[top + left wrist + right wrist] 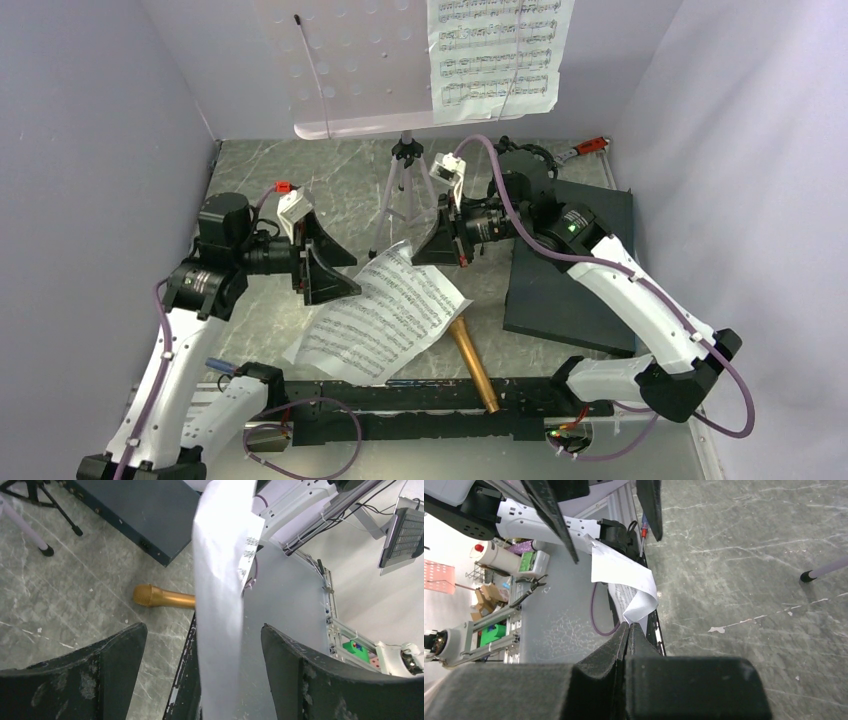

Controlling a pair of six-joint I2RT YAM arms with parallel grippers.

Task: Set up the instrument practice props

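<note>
- The right claw (418,255) is clamped shut on a corner of the loose music sheet (380,310). In the right wrist view, its two fingers (614,645) meet with the paper pinched between them.
- The left claw (345,272) is spread wide. In the left wrist view, the sheet hangs edge-on in the gap, with neither fingertip (125,640) touching it.
- The held sheet slopes from the right claw down towards the near edge of the bench (350,175) and curls as it hangs.
- The gold microphone (470,360) lies flat on the bench, its head tucked beneath the sheet.
- The lilac music stand (360,70) stands at the back. The second music sheet (495,50) sits on the right half of its desk, and the left half is bare.
- The black mic stand (525,160) is at the back right, partly hidden by the right arm.
- A dark grey slab (570,270) lies under the right arm, with a red-handled wrench (590,147) in the far corner.
- The grey marbled bench has open floor between the stand's legs and the left arm. Pale walls (100,120) close in on three sides.
</note>
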